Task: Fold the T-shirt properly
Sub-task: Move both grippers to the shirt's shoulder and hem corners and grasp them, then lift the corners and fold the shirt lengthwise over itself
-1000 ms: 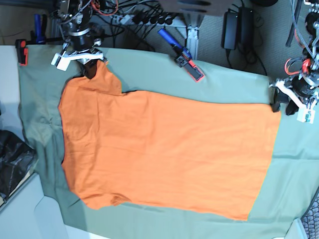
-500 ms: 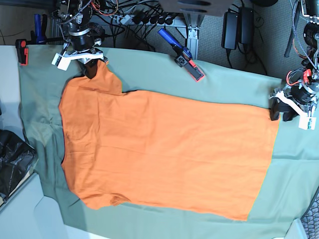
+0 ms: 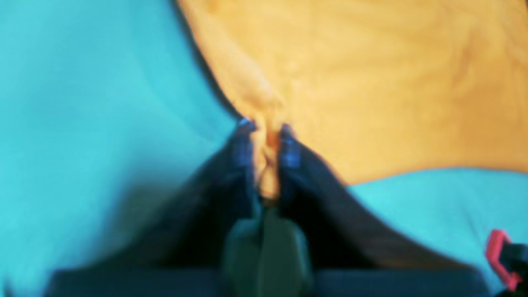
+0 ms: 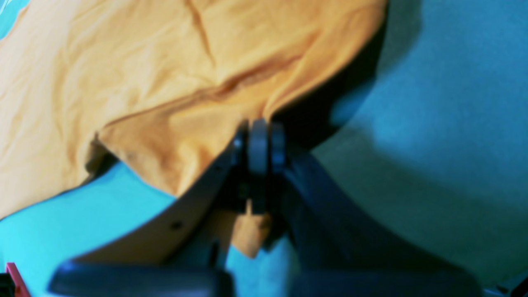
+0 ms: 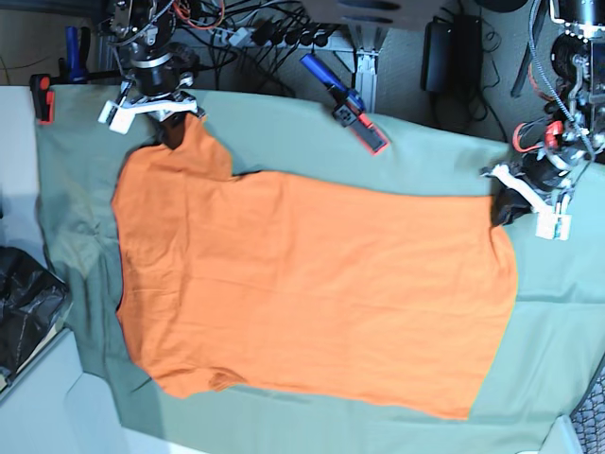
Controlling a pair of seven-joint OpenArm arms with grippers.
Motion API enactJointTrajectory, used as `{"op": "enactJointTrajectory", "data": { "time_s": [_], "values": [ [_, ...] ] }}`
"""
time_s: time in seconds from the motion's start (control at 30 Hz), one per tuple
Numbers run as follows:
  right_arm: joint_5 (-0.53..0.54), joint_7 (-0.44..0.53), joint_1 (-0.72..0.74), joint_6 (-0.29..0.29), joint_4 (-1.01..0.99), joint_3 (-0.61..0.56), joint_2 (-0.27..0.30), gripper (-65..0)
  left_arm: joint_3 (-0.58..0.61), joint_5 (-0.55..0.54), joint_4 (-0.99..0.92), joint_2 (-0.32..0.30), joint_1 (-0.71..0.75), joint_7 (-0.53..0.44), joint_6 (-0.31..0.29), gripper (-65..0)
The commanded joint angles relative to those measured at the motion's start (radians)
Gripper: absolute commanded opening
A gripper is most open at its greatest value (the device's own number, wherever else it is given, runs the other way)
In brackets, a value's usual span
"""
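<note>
T-shirt point(image 5: 312, 293) lies flat across the grey-green table cover point(image 5: 284, 123), sleeves at base-view left, hem at right. Light, limp cotton; it'll drape and drag, wrinkle if pulled unevenly, so I'd judge corners and edges the only sane holds. My right gripper point(image 5: 170, 121) at upper left is clenched on the sleeve edge; wrist view shows cloth point(image 4: 173, 123) bunched by the jaws. Clamp point(image 5: 354, 118) sits on the cover's far edge, near but off the shirt. At right, my left gripper point(image 3: 266, 136) pinches the hem corner, fabric between the fingers. Bare cover all round, narrowest along the long sides; black bag point(image 5: 28, 303) off left.
</note>
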Motion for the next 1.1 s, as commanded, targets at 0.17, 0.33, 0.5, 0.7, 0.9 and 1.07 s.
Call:
{"op": "enactJointTrajectory", "data": {
  "time_s": [0.17, 0.33, 0.5, 0.7, 0.9, 1.07],
  "values": [
    [-0.069, -0.030, -0.007, 0.108, 0.007, -0.002, 0.008, -65.0, 0.004, 0.027, 0.010, -0.024, -0.005, 0.009, -0.258, -65.0],
    [-0.061, -0.076, -0.035, 0.109, 0.018, 0.001, 0.054, -65.0, 0.003, -0.039, 0.010, -0.084, 0.007, 0.051, -0.305, -65.0],
    [-0.039, -0.100, -0.111, 0.110, 0.097, 0.027, 0.095, -65.0, -0.055, -0.101, 0.010, -0.123, 0.035, 0.073, -0.305, -65.0],
    [-0.039, -0.113, -0.201, 0.117, 0.205, 0.084, 0.129, -65.0, -0.121, -0.282, 0.011, -0.156, 0.035, 0.180, -0.305, -65.0],
    [-0.006, -0.113, -0.182, 0.126, 0.234, 0.150, 0.153, -65.0, -0.121, -0.347, 0.014, -0.182, 0.023, 0.177, -0.305, -65.0],
    [-0.008, -0.113, -0.087, 0.139, 0.235, 0.176, 0.193, -65.0, -0.121, -0.353, 0.014, -0.217, -0.040, 0.178, -0.305, -65.0]
  ]
}}
